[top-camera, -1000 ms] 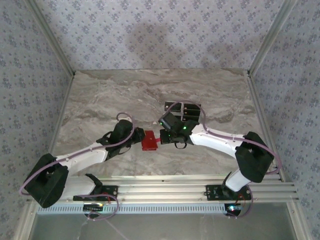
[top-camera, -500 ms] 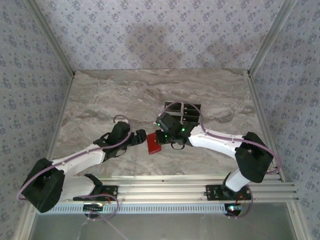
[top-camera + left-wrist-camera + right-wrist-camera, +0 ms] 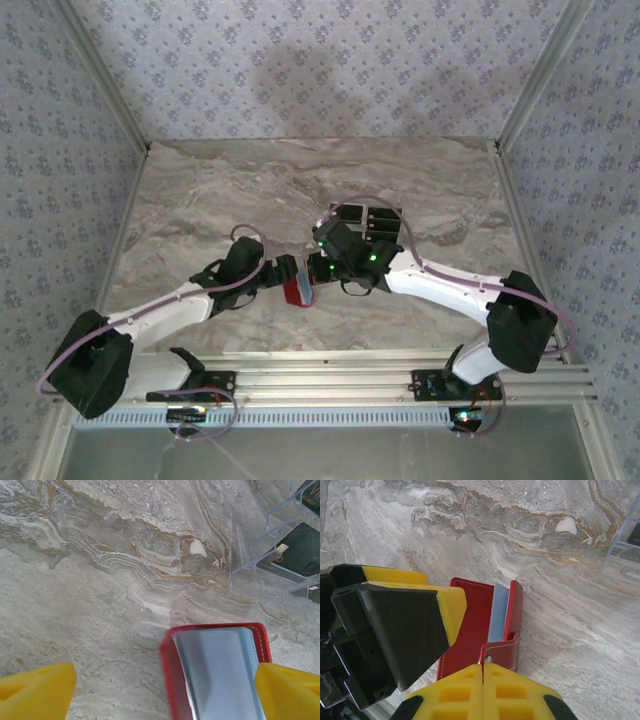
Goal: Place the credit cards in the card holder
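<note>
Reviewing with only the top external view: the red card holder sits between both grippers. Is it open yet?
Observer: Yes. The left wrist view shows the card holder open, its pale blue-grey lining facing the camera.
Operator: Who is gripping it?
Observer: The right gripper; its yellow pads are pressed together on a red edge.
Operator: And the left?
Observer: The left gripper is open, one finger on each side of the holder.

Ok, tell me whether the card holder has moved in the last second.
Yes: the card holder has tipped up and edged slightly toward the aluminium rail.
</note>
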